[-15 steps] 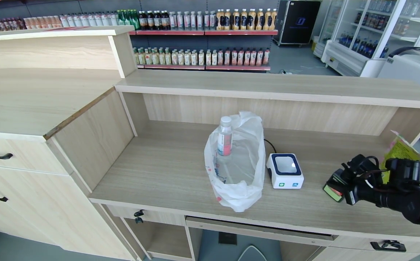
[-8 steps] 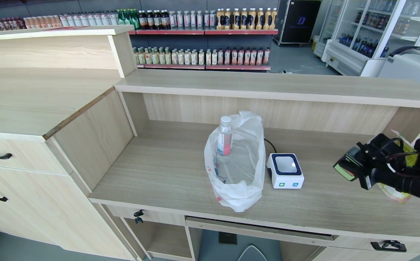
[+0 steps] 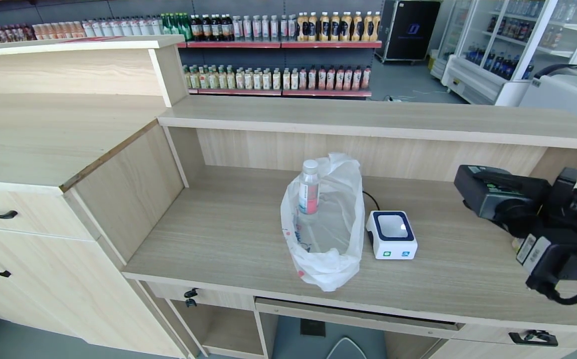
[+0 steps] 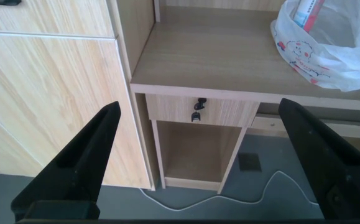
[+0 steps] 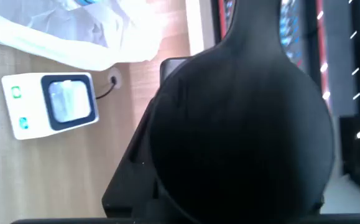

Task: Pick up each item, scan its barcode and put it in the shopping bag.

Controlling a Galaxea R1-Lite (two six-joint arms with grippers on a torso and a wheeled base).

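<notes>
Right claw is hanging over the counter's right end, near the scanner. It's clamping an item. Left claw is sitting wide apart and empty, in front of the counter. The bottle is standing in the shopping bag mid-counter. You're carrying the item and turning its barcode toward the scanner window, high up and fast.
</notes>
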